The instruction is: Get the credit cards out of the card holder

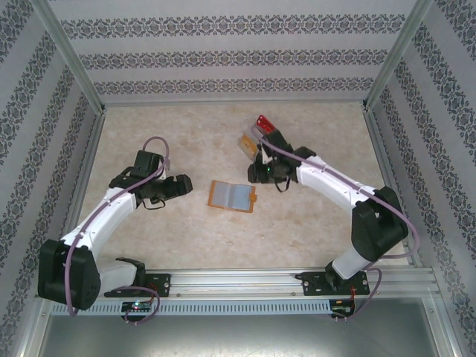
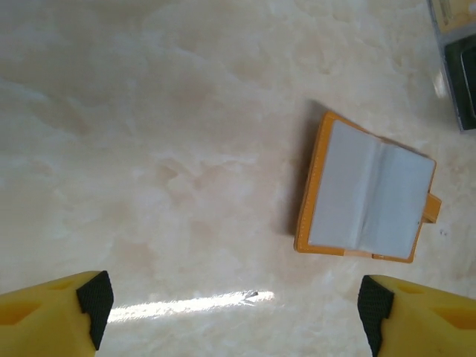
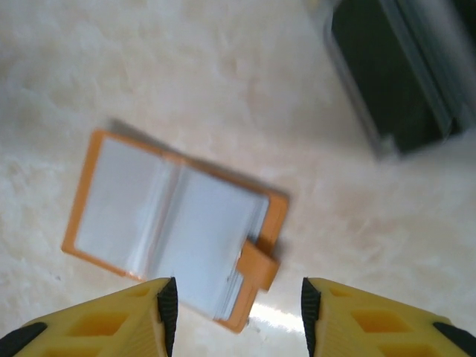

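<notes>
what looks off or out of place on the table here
Nothing looks damaged or spilled. The card holder lies open and flat on the table, turned slightly askew to the table's edges, with its side tab sticking out past the cover.

Bare worktop lies open on the left, near and far sides of the card holder. My left jaws stand wide, with nothing between them and it. On the holder's right edge its tab juts out. Past that, the clear tray stands apart from the holder, and my right arm hangs over the gap. Patterned walls fence three sides.
</notes>
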